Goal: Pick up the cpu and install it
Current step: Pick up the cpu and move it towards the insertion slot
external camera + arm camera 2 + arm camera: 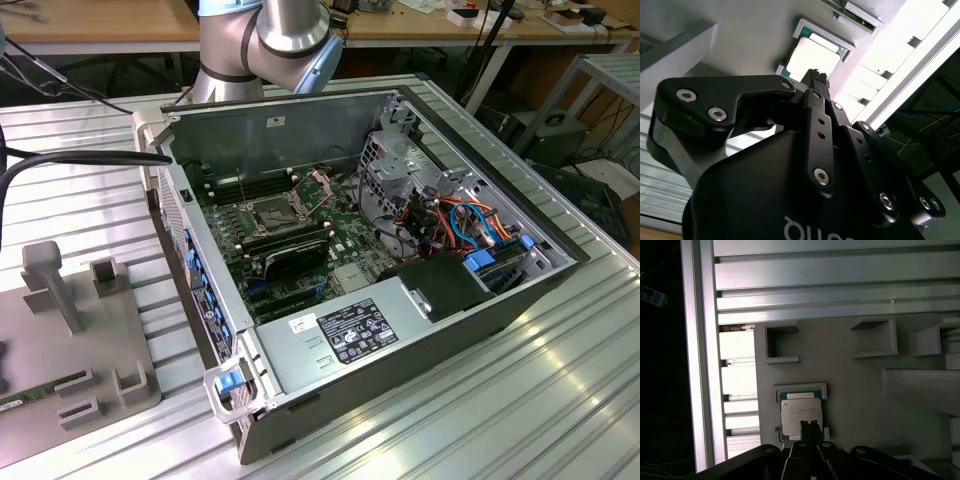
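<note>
Fingers (805,429) clenched together, holding nothing, tips aimed at the cpu (797,412) lying flat in its grey holder (800,388).

On the exterior view I get soft, even light — a sheen on the table (560,400), mild shade inside the computer case (300,130). The second wrist view is harsher: the chip (812,60) and the slats (920,45) glare white. The first wrist view falls to black along one side.
</note>
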Robot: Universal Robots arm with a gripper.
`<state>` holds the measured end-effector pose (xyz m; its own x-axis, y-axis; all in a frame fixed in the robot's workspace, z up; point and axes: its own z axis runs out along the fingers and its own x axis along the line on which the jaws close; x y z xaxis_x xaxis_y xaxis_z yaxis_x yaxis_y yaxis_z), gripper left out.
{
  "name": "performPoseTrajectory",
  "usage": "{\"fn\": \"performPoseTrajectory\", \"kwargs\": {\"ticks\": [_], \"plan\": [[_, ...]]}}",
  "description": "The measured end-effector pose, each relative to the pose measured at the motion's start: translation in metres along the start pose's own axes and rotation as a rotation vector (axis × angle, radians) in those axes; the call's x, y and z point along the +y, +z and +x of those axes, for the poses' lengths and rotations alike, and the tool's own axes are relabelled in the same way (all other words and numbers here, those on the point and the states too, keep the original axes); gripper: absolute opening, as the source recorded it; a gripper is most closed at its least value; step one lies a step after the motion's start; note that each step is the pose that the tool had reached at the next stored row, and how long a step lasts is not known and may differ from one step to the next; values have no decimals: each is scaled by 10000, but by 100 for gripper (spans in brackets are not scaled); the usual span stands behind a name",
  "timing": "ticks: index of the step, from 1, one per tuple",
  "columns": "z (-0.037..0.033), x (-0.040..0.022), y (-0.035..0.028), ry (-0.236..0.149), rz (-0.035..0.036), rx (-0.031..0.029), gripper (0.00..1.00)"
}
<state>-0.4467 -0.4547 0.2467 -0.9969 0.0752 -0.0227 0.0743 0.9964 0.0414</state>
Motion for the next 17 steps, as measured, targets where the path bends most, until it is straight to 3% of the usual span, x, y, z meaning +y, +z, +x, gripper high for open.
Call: {"fn": "performPoseTrajectory", "kwargs": {"ticks": [4, 5, 9, 17], "plan": [[0, 0, 0, -1, 0, 0, 36], [0, 0, 1, 0, 0, 0, 36], [0, 0, 1, 0, 0, 0, 54], [0, 0, 3, 0, 0, 0, 54]]}}
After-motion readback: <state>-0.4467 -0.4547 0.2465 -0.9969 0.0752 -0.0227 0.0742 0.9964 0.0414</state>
